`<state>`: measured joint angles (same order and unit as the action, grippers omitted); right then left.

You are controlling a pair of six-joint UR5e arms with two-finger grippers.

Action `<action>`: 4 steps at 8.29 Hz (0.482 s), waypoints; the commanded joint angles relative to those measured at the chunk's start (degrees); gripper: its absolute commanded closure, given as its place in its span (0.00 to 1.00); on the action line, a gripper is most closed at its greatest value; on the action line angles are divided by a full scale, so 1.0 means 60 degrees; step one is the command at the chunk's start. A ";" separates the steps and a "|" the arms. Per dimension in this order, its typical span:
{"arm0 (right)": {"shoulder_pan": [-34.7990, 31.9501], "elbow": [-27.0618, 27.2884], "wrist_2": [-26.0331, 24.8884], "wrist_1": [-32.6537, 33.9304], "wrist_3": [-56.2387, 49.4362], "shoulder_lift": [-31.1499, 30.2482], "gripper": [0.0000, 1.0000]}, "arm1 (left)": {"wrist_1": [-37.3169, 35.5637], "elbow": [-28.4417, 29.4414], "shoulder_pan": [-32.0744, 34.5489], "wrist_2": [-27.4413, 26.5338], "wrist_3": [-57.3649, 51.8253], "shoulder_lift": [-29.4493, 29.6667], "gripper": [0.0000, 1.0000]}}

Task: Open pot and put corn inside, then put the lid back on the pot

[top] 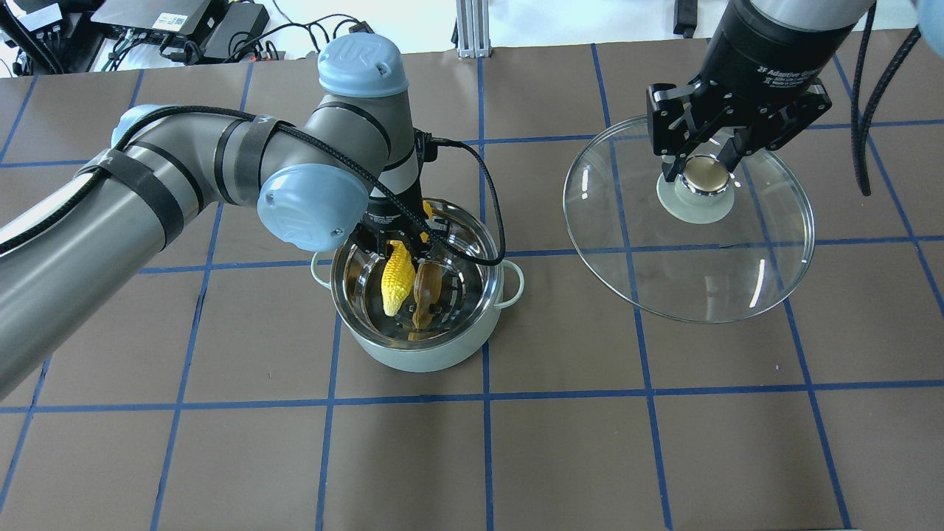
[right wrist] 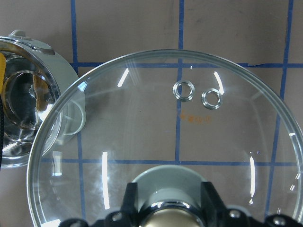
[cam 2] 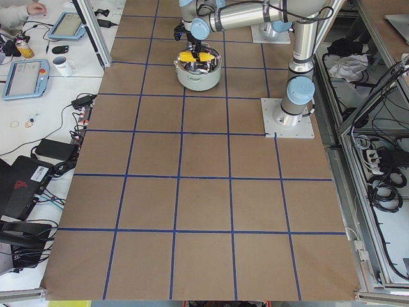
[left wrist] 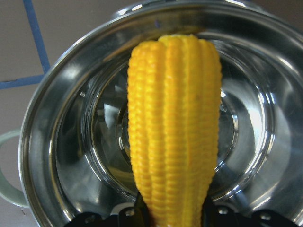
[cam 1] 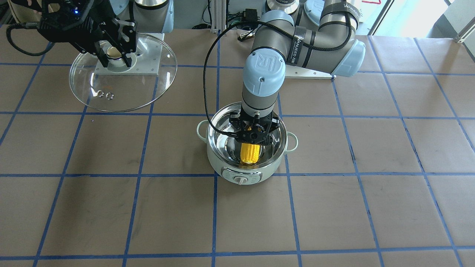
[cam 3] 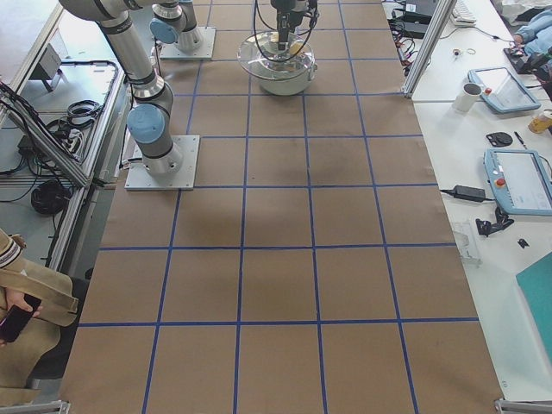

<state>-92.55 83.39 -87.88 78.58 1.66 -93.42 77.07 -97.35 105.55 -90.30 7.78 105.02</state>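
The mint-green pot point(cam 1: 222, 163) point(top: 413, 354) stands open mid-table, its steel inside bare. My left gripper point(cam 1: 252, 131) point(top: 398, 247) is shut on the yellow corn point(cam 1: 249, 154) point(top: 396, 279) point(left wrist: 174, 127) and holds it level inside the pot's mouth, above the bottom. My right gripper point(top: 704, 166) point(cam 1: 118, 55) is shut on the ball knob of the glass lid point(top: 689, 251) point(cam 1: 122, 92) point(right wrist: 180, 137), holding it in the air off to the pot's side. The pot point(right wrist: 28, 104) shows at the right wrist view's left edge.
The table is brown paper with a blue tape grid point(top: 487, 402). The arms' grey base plates point(cam 1: 148, 55) sit at the robot's edge. Cables and electronics point(top: 184, 29) lie beyond the far edge; side tables hold tablets and a mug point(cam 2: 64, 64).
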 commanded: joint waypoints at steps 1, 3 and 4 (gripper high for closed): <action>0.0000 0.0003 0.0012 -0.0015 0.0016 -0.0001 0.60 | -0.0043 -0.0094 0.0001 0.0006 -0.0036 0.0046 0.53; 0.0000 0.0003 0.0027 -0.0015 0.0016 -0.0001 0.60 | -0.0116 -0.0036 -0.0013 -0.0052 -0.0081 0.0002 0.00; -0.0014 0.0017 0.0041 -0.0015 0.0016 -0.0001 0.60 | -0.0044 0.0037 -0.0042 -0.0052 -0.0081 0.0002 0.00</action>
<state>-92.55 83.42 -87.73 78.52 1.75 -93.43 76.64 -97.71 105.52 -90.50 7.40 105.15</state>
